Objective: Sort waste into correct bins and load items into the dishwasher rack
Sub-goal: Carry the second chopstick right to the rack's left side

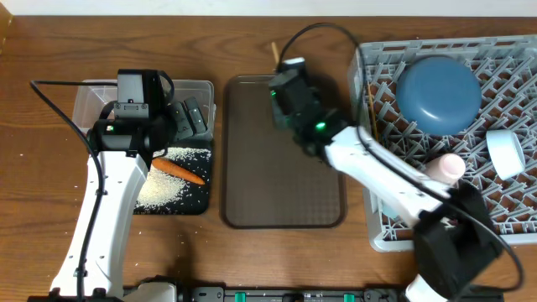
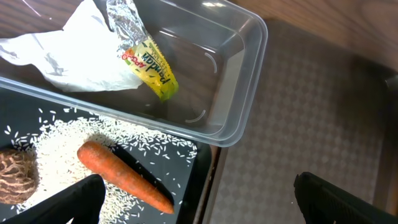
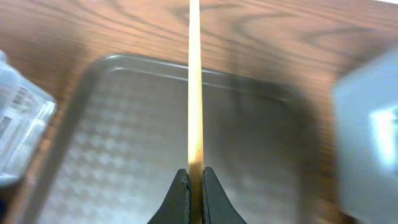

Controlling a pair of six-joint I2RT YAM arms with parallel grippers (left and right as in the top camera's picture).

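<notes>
Waste looks sorted.
- Clear tub (image 2: pixel 242 81), upper left of the overhead view: napkin (image 2: pixel 68 56) and snack wrapper (image 2: pixel 149 62) lie inside.
- Black tray (image 2: pixel 18 109), just below the tub: carrot (image 2: pixel 124 177), rice (image 2: pixel 62 137), brown lumpy piece (image 2: pixel 15 177).
- Left gripper (image 2: pixel 199 208) hangs over both bins, jaws spread wide, nothing between them.

Rack (image 1: pixel 512 59), right side:
- 1 round blue dish (image 1: pixel 438 92), domed side up; plate or bowl, cannot tell.
- Light-blue cup (image 1: pixel 506 151) and pink cup (image 1: pixel 445 168).
- White bowl or cup, right of the blue dish.

Right gripper (image 3: pixel 195 177) is clenched on 1 chopstick (image 3: pixel 195 81), over the upper part of the brown serving tray (image 1: pixel 281 184), centre frame. A thin pale line at the rack's left edge may be the other chopstick.

Judgement: near the end. This chopstick has yet to go into the rack.
</notes>
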